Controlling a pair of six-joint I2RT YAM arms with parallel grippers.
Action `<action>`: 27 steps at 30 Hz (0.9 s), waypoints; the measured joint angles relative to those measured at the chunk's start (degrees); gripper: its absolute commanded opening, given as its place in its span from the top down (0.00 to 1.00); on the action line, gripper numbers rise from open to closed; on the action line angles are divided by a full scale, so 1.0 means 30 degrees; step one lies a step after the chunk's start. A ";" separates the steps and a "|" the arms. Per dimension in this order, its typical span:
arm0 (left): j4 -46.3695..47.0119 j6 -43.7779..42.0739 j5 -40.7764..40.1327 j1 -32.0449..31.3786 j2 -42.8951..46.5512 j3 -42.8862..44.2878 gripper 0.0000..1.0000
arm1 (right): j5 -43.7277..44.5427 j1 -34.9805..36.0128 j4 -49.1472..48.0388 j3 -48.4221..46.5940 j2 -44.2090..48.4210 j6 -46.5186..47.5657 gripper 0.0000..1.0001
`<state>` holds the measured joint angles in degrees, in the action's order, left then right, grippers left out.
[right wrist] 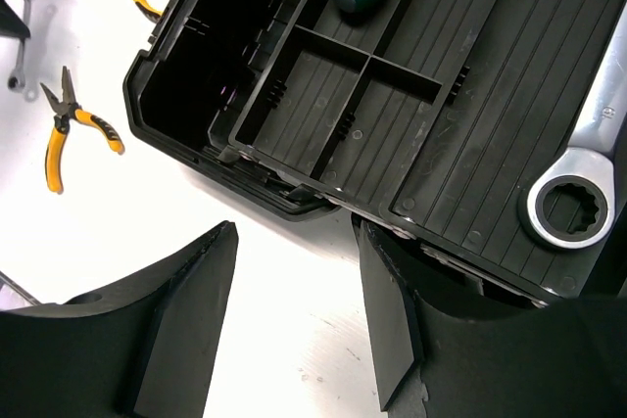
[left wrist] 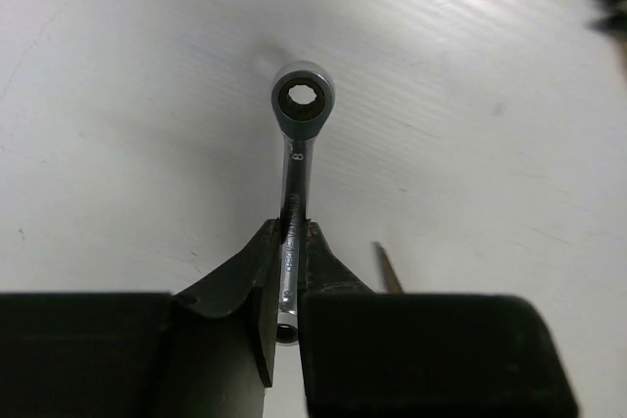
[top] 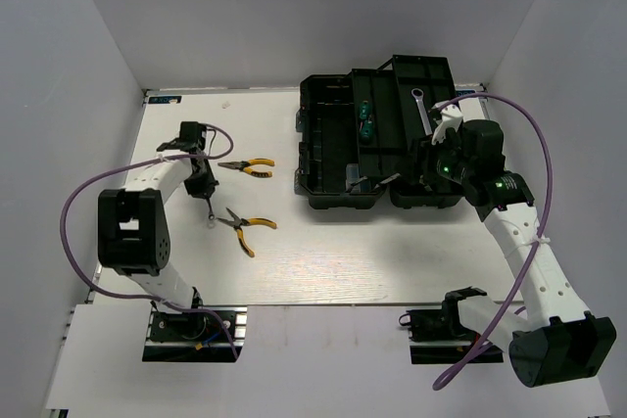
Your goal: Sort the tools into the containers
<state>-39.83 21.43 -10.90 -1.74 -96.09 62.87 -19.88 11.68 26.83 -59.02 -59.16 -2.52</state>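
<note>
Jaws of the left gripper (left wrist: 290, 242) pinch the short wrench (left wrist: 300, 144) by its shaft, left of centre in the overhead frame, with the upper pliers (top: 247, 167) and lower pliers (top: 241, 230) lying just to its right on the table (top: 323, 261). Over the lower right edge of the toolbox (top: 312, 144), the right gripper (right wrist: 294, 310) is spread with nothing between its fingers; the long wrench (right wrist: 600, 129) and green screwdrivers (top: 365, 122) lie in the tray

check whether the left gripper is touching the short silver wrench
Touching. The left wrist view shows the left gripper shut on the short wrench, its shaft clamped from both sides with no gap.
</note>
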 measured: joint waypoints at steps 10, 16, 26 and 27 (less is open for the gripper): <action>-0.0284 -0.0226 0.2426 -0.0131 0.1552 0.0925 1.00 | -0.0007 -0.0015 0.0000 0.0255 0.0197 0.0029 0.41; -0.0976 -0.0350 0.4481 -0.0678 0.2091 0.2834 1.00 | 0.0000 -0.0015 0.0000 0.0255 0.0204 0.0044 0.41; -0.1690 -0.0335 0.8859 -0.3351 0.1894 0.9275 1.00 | 0.1137 -0.0044 0.0022 0.0248 0.0226 0.0459 0.41; -0.1749 -0.0335 0.9362 -0.3759 0.1588 1.0236 1.00 | 0.1370 -0.0073 0.0051 0.0226 0.0226 0.0481 0.41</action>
<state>-45.08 20.43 17.19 -13.02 -91.33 93.58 -15.77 11.46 26.98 -58.35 -58.48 -1.08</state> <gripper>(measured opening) 0.203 0.589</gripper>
